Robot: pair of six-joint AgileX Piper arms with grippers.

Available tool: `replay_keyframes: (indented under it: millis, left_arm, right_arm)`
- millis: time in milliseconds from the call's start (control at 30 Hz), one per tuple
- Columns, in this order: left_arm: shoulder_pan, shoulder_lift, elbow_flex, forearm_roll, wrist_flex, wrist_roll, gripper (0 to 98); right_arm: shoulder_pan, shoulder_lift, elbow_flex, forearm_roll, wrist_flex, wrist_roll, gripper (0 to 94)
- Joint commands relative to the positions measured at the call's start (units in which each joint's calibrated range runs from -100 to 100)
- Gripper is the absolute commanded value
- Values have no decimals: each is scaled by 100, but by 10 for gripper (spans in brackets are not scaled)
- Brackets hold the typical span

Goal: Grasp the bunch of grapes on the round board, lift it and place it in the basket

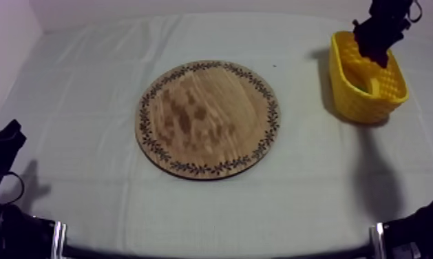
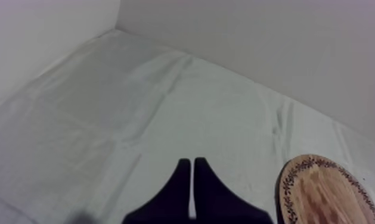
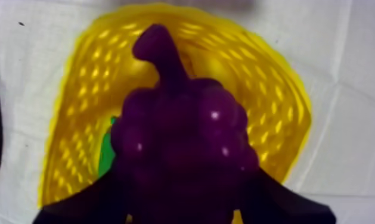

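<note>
The purple bunch of grapes [image 3: 183, 131] hangs stem up, directly above the open yellow basket [image 3: 267, 77], with my right gripper [image 3: 186, 199] shut on it from both sides. From above, the right gripper [image 1: 377, 43] is over the basket [image 1: 343, 69] at the table's far right. The round wooden board [image 1: 208, 118] in the middle of the table carries nothing. My left gripper [image 1: 5, 141] rests low at the left, its fingers [image 2: 180, 184] lying together as a narrow wedge over the cloth.
A small green patch [image 3: 106, 149] shows inside the basket beside the grapes; I cannot tell what it is. The board's patterned rim [image 2: 297, 173] lies to one side of the left gripper. Bare cloth surrounds the board.
</note>
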Motion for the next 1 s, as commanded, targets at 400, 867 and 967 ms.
replay_keyframes:
  millis: [400, 867, 967]
  left_arm:
    - [-1, 3, 4, 1, 3, 1, 0]
    - [-1, 3, 4, 1, 3, 1, 0]
    - [-1, 3, 4, 1, 3, 1, 0]
  right_arm:
    - [59, 751, 45, -10, -228, -80, 630]
    - [75, -657, 630, -48, -291, 102, 361]
    - [87, -1131, 957, -60, -354, 151, 312]
